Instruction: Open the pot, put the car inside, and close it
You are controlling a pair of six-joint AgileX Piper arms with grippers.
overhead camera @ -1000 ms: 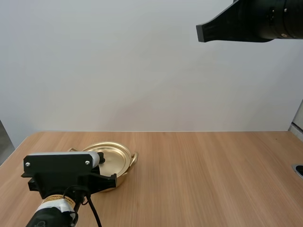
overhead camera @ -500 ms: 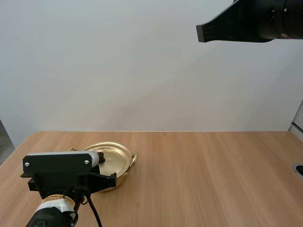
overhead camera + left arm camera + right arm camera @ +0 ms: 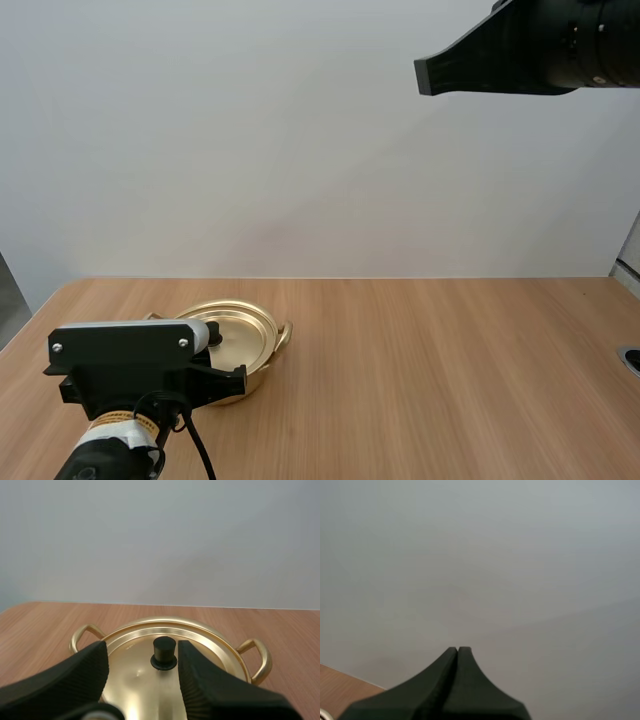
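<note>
Nearly level, left end effector [image 3: 142, 652] gapes, seemingly astride the lid knob [image 3: 164, 653].

black right arm [image 3: 540, 45], black jaws with ribbed inner faces

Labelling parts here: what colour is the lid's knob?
The knob is black, clearest in the left wrist view.

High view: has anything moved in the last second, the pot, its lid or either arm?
Nothing has visibly moved. The left gripper stays open at the lid's knob, not closed on it. The lid still sits on the pot, and the right gripper stays shut, raised high above the table.
</note>
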